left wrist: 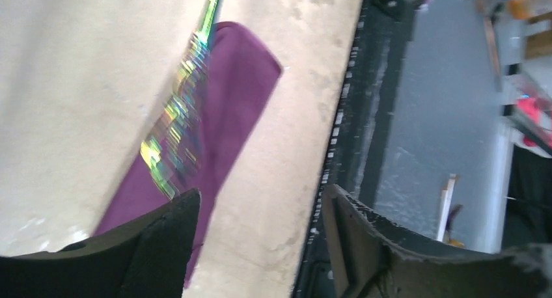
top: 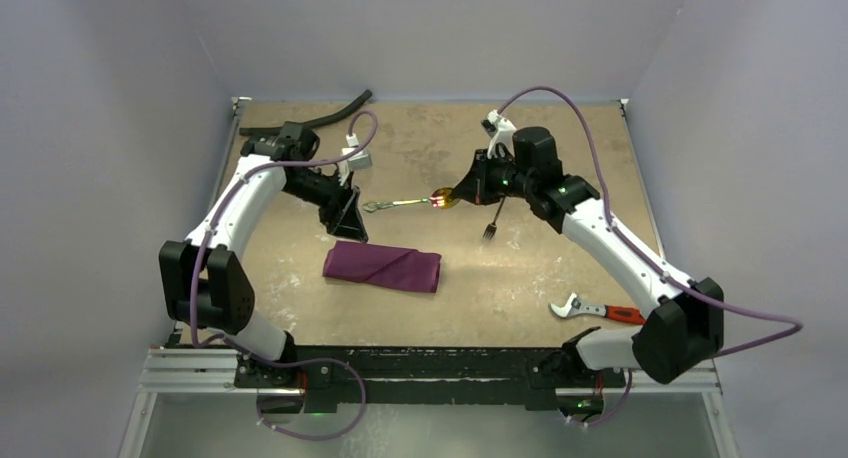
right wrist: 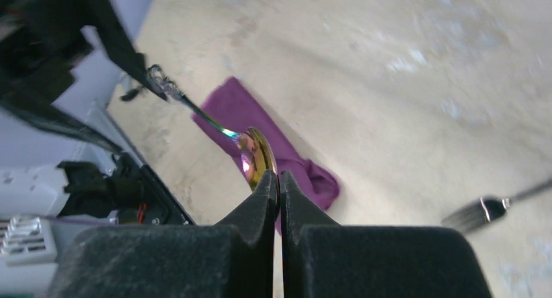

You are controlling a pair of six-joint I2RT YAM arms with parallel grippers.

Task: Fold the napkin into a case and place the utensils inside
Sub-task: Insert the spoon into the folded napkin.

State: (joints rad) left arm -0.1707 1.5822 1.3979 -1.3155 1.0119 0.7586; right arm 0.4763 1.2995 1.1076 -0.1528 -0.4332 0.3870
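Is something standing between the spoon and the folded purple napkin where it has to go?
Nothing visible does. The right claw pinches the spoon by its bowl above the table, and only bare table lies between it and the napkin. The fork lies off to the right.

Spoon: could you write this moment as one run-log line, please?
spoon: held above table | right gripper: shut on its bowl | left gripper: open, near handle | napkin: folded | fork: on table
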